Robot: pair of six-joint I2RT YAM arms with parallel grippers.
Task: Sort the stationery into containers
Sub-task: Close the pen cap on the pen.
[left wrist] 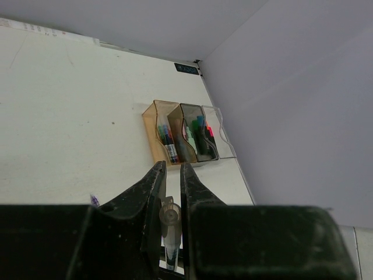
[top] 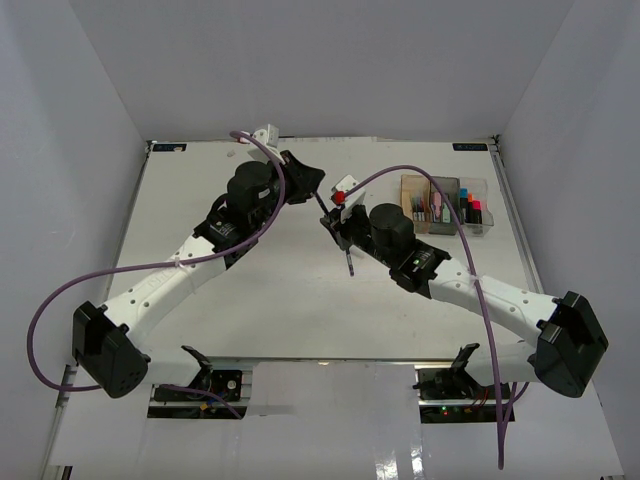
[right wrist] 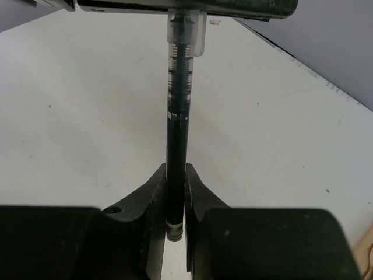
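Note:
A thin dark pen (top: 349,262) with a clear cap hangs above the middle of the table, held at both ends. My left gripper (top: 316,192) is shut on its capped end, and the left wrist view shows the clear cap (left wrist: 169,221) between the jaws (left wrist: 172,166). My right gripper (top: 338,222) is shut on the dark barrel (right wrist: 178,105), whose tail sticks out behind the jaws (right wrist: 176,169). The containers stand in a row at the back right: amber (top: 413,196), smoky grey (top: 443,200) and clear (top: 473,205), with pens and bright-capped markers inside.
Grey walls close in the white table (top: 250,290) at the back and both sides. Purple cables (top: 60,290) loop off both arms. The containers (left wrist: 186,137) sit close to the right wall and back corner.

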